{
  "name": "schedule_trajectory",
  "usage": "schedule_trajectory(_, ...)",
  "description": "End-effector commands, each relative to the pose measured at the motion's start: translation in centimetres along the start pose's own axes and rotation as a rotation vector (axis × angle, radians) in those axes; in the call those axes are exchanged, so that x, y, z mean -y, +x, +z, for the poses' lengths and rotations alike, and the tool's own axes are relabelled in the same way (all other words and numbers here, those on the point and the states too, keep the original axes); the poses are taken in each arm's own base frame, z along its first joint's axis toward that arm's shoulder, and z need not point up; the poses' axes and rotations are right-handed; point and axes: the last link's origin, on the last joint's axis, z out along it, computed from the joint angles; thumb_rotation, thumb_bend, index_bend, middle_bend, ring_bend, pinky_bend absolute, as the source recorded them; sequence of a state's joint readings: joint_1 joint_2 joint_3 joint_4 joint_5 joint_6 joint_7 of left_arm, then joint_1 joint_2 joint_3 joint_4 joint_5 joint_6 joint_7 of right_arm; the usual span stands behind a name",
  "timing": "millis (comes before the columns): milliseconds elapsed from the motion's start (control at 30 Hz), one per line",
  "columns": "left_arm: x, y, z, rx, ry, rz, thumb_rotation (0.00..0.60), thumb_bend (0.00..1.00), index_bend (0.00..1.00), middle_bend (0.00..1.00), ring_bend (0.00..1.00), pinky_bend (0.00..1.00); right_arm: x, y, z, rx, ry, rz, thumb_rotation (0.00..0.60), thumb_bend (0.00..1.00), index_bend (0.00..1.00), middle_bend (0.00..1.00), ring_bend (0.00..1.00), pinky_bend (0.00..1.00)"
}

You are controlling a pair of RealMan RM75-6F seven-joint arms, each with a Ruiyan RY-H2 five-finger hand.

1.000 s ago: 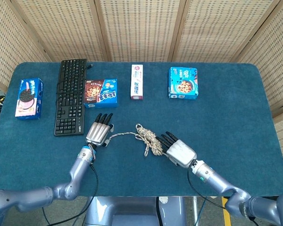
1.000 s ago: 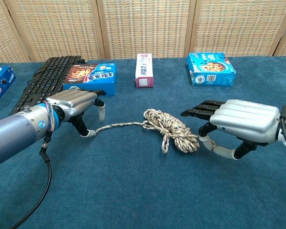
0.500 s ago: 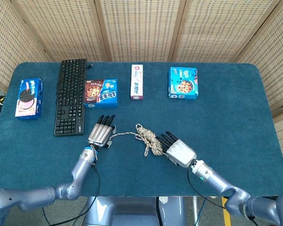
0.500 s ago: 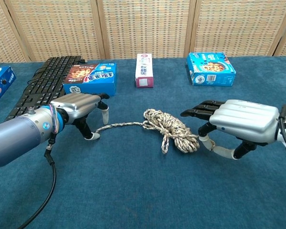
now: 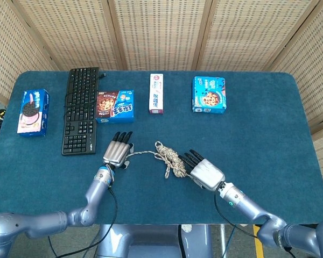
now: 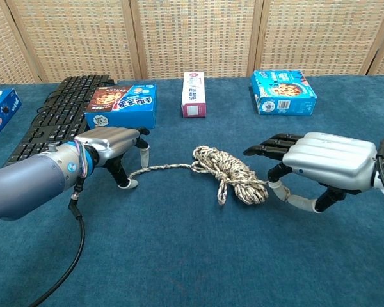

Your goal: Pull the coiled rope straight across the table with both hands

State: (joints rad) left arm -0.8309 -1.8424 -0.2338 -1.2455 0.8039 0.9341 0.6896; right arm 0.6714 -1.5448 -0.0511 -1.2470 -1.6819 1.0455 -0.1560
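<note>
Nearer the rope (image 6: 227, 171) now, left robot hand (image 6: 112, 142) seemingly unclenched over its end; right robot hand (image 6: 320, 161) pinched closed beside the coil.

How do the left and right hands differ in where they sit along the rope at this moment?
The left hand sits at the rope's thin free end, fingers arched over the single strand. The right hand sits beside the thick coiled bundle, fingers stretched over its edge. Whether either hand actually grips the rope cannot be told. Both rest low over the blue table, palms down.
</note>
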Motion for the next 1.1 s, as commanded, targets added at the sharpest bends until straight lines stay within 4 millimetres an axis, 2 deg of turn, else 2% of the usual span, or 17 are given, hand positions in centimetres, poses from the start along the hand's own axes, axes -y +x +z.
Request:
schedule_trajectory(33, 0.00, 0.22, 0.26, 0.000, 0.010, -0.005, 0.600, 0.31, 0.44, 0.00, 0.00, 0.00, 0.02, -0.09, 0.00, 0.001, 0.000, 0.001, 0.600, 0.59, 0.62, 0.02, 0.00, 0.00)
schedule_trajectory(267, 0.17, 0.51, 0.42, -0.008, 0.016, 0.004, 0.600, 0.35, 0.44, 0.00, 0.00, 0.00, 0.11, -0.35, 0.06, 0.006, 0.003, 0.001, 0.600, 0.59, 0.62, 0.02, 0.00, 0.00)
schedule_trajectory(533, 0.36, 0.24, 0.55, 0.004, 0.026, 0.026, 0.600, 0.35, 0.44, 0.00, 0.00, 0.00, 0.05, -0.52, 0.15, 0.007, 0.002, 0.002, 0.600, 0.59, 0.62, 0.02, 0.00, 0.00)
schedule_trajectory(900, 0.05, -0.16, 0.63, 0.006, 0.022, 0.048, 0.600, 0.38, 0.52, 0.00, 0.00, 0.00, -0.12, -0.62, 0.14, 0.009, -0.003, 0.003, 0.600, 0.59, 0.63, 0.02, 0.00, 0.00)
schedule_trajectory(1100, -0.01, -0.26, 0.67, 0.005, 0.025, 0.053, 0.600, 0.44, 0.54, 0.00, 0.00, 0.00, -0.19, -0.66, 0.08, 0.009, -0.003, 0.003, 0.600, 0.59, 0.63, 0.02, 0.00, 0.00)
